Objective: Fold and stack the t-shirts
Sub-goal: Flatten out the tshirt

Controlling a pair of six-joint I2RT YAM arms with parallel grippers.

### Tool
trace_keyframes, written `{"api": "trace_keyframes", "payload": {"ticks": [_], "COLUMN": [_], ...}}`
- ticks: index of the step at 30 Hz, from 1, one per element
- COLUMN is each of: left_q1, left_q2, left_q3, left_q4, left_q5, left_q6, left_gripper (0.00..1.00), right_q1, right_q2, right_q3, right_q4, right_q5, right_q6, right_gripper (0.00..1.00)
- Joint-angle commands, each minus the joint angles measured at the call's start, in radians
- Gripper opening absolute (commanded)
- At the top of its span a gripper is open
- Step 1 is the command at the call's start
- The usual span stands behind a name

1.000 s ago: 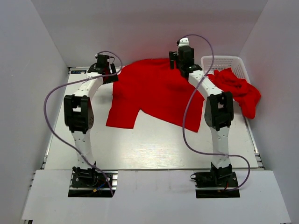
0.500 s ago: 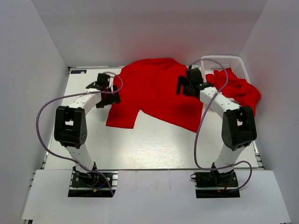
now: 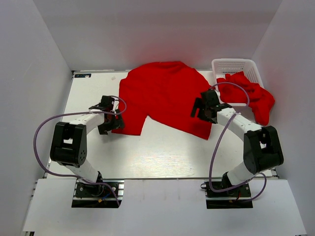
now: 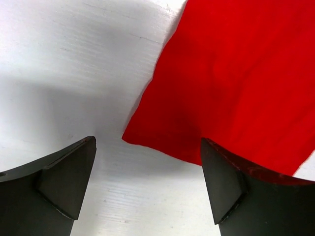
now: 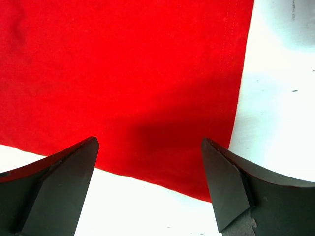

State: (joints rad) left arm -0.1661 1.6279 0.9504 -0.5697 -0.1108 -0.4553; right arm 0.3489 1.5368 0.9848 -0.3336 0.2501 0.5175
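One red t-shirt [image 3: 162, 96] lies spread flat on the white table [image 3: 162, 152] at the centre back. My left gripper [image 3: 111, 123] is open and empty, low over the table at the corner of the shirt's near left sleeve. In the left wrist view that corner [image 4: 231, 83] lies just ahead of the gripper [image 4: 147, 189], with bare table between the jaws. My right gripper [image 3: 200, 111] is open and empty over the shirt's near right hem. In the right wrist view the hem edge [image 5: 147, 123] runs between the jaws of the gripper [image 5: 150, 191]. More red shirts [image 3: 252, 96] hang crumpled over the basket.
A white plastic lattice basket [image 3: 235, 64] stands at the back right corner, against the right wall. White walls close in the table on the left, back and right. Purple cables loop beside both arms.
Both arms drew back from the shirt's far edge toward me and came down low, the left to the sleeve corner, the right to the near hem. The shirt still lies as it did.
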Motion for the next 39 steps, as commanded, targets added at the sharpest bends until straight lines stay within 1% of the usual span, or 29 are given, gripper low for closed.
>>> {"api": "trace_keyframes", "payload": {"ticks": [1, 2, 5, 7, 9, 10, 12, 13, 15, 16, 17, 21, 26, 33, 39], "left_q1": [0.005, 0.005, 0.014, 0.014, 0.014, 0.002, 0.002, 0.002, 0.002, 0.002, 0.002, 0.002, 0.002, 0.002, 0.002], "left_q2": [-0.016, -0.005, 0.007, 0.018, 0.018, 0.007, -0.011, -0.02, -0.04, -0.054, -0.054, -0.065, -0.141, -0.214, -0.224], "left_q3": [-0.031, -0.042, -0.051, -0.052, -0.061, -0.07, -0.091, -0.122, -0.15, -0.162, -0.162, -0.162, -0.171, -0.18, -0.19], "left_q4": [0.066, 0.097, 0.14, 0.149, 0.149, 0.162, 0.203, 0.221, 0.247, 0.248, 0.248, 0.229, 0.229, 0.229, 0.229], "left_q5": [0.016, 0.016, 0.04, 0.056, 0.056, 0.056, 0.088, 0.132, 0.145, 0.145, 0.145, 0.135, 0.146, 0.146, 0.146], "left_q6": [-0.013, -0.013, -0.003, 0.006, 0.006, 0.015, 0.043, 0.052, 0.052, 0.052, 0.052, 0.061, 0.07, 0.09, 0.09], "left_gripper": [0.95, 0.94, 0.89, 0.82, 0.68, 0.57, 0.47, 0.38, 0.26, 0.04, 0.0, 0.0, 0.0, 0.0, 0.0], "right_q1": [0.002, 0.001, -0.001, 0.002, 0.005, -0.001, 0.002, 0.001, 0.001, -0.002, -0.001, -0.001, 0.002, -0.001, -0.001], "right_q2": [-0.02, -0.023, -0.029, -0.038, -0.041, -0.049, -0.05, -0.053, -0.058, -0.069, -0.073, -0.09, -0.098, -0.093, -0.018], "right_q3": [-0.005, -0.005, -0.006, -0.017, -0.023, -0.028, -0.028, -0.029, -0.034, -0.038, -0.041, -0.043, -0.058, -0.127, -0.132], "right_q4": [0.025, 0.03, 0.034, 0.031, 0.025, 0.019, 0.004, -0.002, -0.008, -0.012, -0.009, -0.036, -0.122, -0.09, -0.047], "right_q5": [-0.021, -0.025, -0.046, -0.043, -0.011, -0.003, 0.024, 0.032, 0.049, 0.052, 0.049, 0.064, 0.107, 0.087, 0.086], "right_q6": [0.027, 0.027, 0.016, 0.032, 0.038, 0.036, 0.039, 0.044, 0.058, 0.067, 0.067, 0.069, 0.11, 0.151, 0.154], "right_gripper": [0.9, 0.9, 0.9, 0.9, 0.9, 0.9, 0.9, 0.9, 0.9, 0.9, 0.9, 0.9, 0.9, 0.9, 0.9]}}
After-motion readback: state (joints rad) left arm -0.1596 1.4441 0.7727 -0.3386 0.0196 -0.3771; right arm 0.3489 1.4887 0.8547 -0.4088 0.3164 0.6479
